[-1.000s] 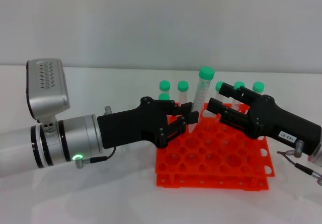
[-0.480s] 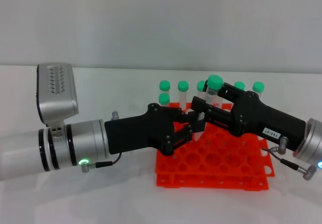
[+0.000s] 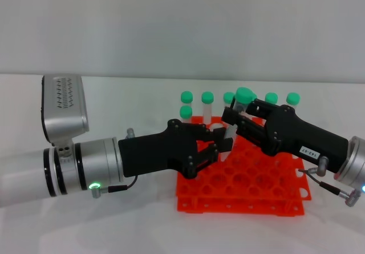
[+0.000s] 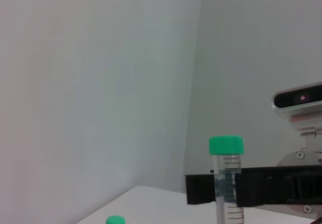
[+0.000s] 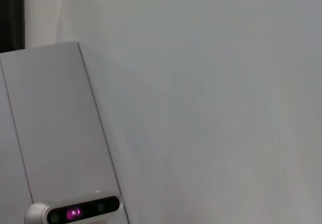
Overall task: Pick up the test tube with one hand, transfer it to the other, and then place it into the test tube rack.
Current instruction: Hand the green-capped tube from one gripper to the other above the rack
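The left jaws pinch, and the right jaws are still closing around, the green-capped test tube (image 3: 238, 112) above the orange rack (image 3: 245, 181), so I judge the handover mid-transfer: left gripper (image 3: 219, 144) must release, right gripper (image 3: 235, 117) at its two o'clock.

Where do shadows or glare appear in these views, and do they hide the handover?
Head view: even, soft light; only a faint shadow on the table under the test tube rack; no glare where the left gripper and right gripper meet at the test tube. Left wrist view: the tube's markings are readable against the plain wall. Right wrist view: only wall and a camera, no handover.
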`<state>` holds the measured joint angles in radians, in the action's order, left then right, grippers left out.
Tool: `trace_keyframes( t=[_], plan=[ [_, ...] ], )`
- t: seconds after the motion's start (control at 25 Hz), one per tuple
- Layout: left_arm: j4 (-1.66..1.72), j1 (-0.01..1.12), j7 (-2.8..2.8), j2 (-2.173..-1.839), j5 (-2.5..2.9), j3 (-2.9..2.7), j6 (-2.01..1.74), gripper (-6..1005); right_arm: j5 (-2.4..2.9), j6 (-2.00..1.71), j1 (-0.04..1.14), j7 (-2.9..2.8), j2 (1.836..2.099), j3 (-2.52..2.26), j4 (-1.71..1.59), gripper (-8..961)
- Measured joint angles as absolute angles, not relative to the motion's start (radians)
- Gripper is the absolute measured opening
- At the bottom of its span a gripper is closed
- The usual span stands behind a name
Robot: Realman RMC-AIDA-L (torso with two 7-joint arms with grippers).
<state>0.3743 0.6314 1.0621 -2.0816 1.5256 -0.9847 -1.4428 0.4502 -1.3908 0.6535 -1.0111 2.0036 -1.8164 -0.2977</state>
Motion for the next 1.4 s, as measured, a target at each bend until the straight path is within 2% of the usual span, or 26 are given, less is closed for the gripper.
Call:
trace_keyframes(
  t=[0.48, 1.2, 1.4],
  plan=[
    [0.373, 0.627, 1.061, -2.082, 1.525, -0.985, -1.441, 311, 0.454, -1.391, 0.655, -1.010, 2.003, -1.815, -0.298, 200],
    [0.314, 0.646, 1.040, -2.087, 1.457, -0.980, -1.317, 325, 0.453, -1.396, 0.653, -1.012, 2.005, -1.816, -0.298, 202],
    [0.294, 0.662, 1.039, -2.088, 1.448, -0.981, -1.303, 497, 0.453, -1.391, 0.660, -1.008, 2.004, -1.816, -0.298, 202]
  ],
)
